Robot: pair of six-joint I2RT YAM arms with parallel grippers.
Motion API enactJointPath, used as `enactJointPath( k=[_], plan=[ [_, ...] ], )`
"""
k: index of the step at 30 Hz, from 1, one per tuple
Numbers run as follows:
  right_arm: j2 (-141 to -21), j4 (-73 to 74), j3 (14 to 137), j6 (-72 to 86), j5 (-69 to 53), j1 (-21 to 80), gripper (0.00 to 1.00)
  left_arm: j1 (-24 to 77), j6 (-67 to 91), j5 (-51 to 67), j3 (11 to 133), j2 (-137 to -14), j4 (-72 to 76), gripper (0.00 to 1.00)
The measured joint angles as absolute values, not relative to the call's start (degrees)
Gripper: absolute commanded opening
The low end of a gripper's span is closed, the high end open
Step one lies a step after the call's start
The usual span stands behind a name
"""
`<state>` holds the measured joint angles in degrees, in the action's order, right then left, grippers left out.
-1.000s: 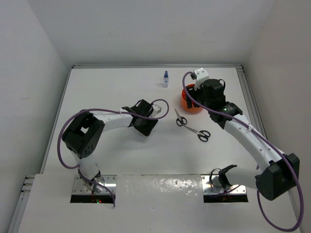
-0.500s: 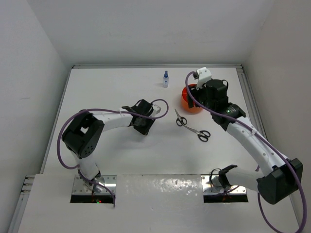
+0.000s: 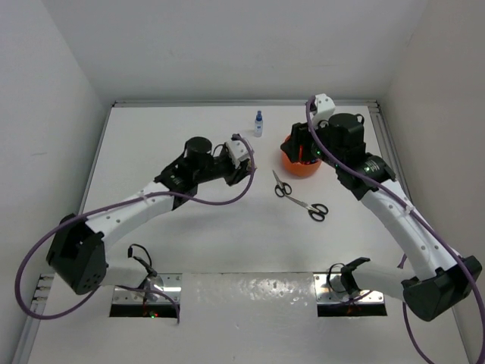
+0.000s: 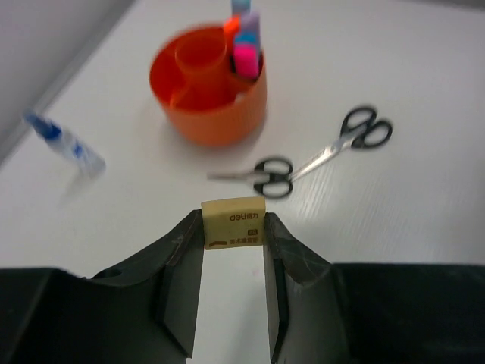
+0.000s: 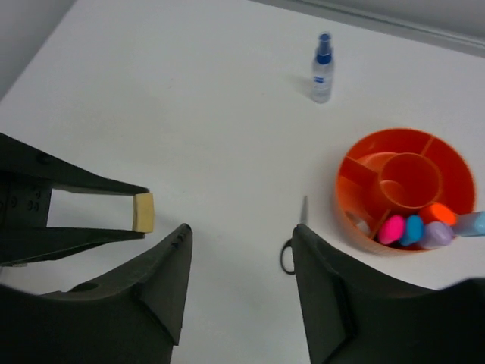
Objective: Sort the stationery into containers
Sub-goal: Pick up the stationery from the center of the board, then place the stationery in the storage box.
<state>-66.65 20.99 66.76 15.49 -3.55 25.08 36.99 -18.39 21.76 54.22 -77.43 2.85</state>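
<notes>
Left wrist view: matte black left fingers (image 4: 178, 280) pinch a rectangular beige eraser (image 4: 233, 222); right fingers (image 5: 159, 292) gape, empty.

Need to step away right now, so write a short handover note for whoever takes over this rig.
Left tool: shut on a beige eraser, apart from the orange tub.
Right tool: open and empty, above the table beside the tub.
Done: markers stand in one outer compartment of the tub.
Left: put the eraser in. Then one pair of scissors, another pair and the blue-capped spray bottle, all on the table outside the tub.
</notes>
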Motion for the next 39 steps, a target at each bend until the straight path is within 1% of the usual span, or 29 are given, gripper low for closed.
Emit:
enactJointPath(
  k=[3,7,16,20,22,26,27,28,32,33,34,35,36,39],
  plan=[
    [-66.5,20.7,65.9,17.5,-5.6,26.8,0.50,37.6,-18.8,25.8,52.2,-74.4,11.7,0.00],
    [-67.4,20.6,65.5,19.3,-7.9,29.5,0.51,38.3,-18.8,28.3,51.2,-74.4,17.0,0.00],
    [-69.2,19.3,65.5,21.2,-9.9,32.7,0.50,39.3,-19.1,29.9,50.7,-74.4,20.2,0.00],
    [-70.7,19.3,65.5,21.5,-10.0,33.3,0.46,39.5,-19.1,30.0,50.6,-74.4,20.3,0.00],
    [-71.4,18.9,65.5,21.7,-10.1,33.6,0.40,39.5,-19.2,29.9,50.4,-74.4,20.1,0.00],
    [-72.3,18.8,65.5,22.3,-10.8,34.0,0.16,39.6,-19.3,29.7,50.1,-74.3,20.1,0.00],
    [-72.4,18.6,65.5,22.4,-11.0,34.0,0.04,39.6,-19.3,29.5,50.1,-74.3,20.1,0.00],
    [-72.4,18.5,65.5,22.5,-10.9,34.1,0.00,39.6,-19.4,29.4,50.0,-74.3,20.1,0.00],
    [-72.4,18.5,65.5,23.0,-10.9,34.0,0.00,39.7,-19.4,28.7,49.8,-74.3,20.5,0.00],
    [-72.4,18.4,65.5,23.0,-10.9,34.0,0.00,39.7,-19.5,28.6,49.8,-74.3,20.6,0.29],
    [-72.4,18.3,65.5,23.0,-10.7,34.0,0.00,39.7,-19.4,28.5,49.8,-74.3,20.6,0.53],
    [-72.4,18.3,65.5,22.9,-10.6,34.0,0.00,39.7,-19.7,28.5,49.8,-74.3,20.6,0.85],
    [-72.4,18.3,65.5,22.4,-10.5,34.0,0.00,39.8,-19.5,28.5,49.8,-74.3,20.6,0.99],
    [-72.6,18.8,65.5,19.6,-10.2,33.0,0.00,39.8,-18.0,27.9,49.8,-74.3,20.1,1.00]
  ],
)
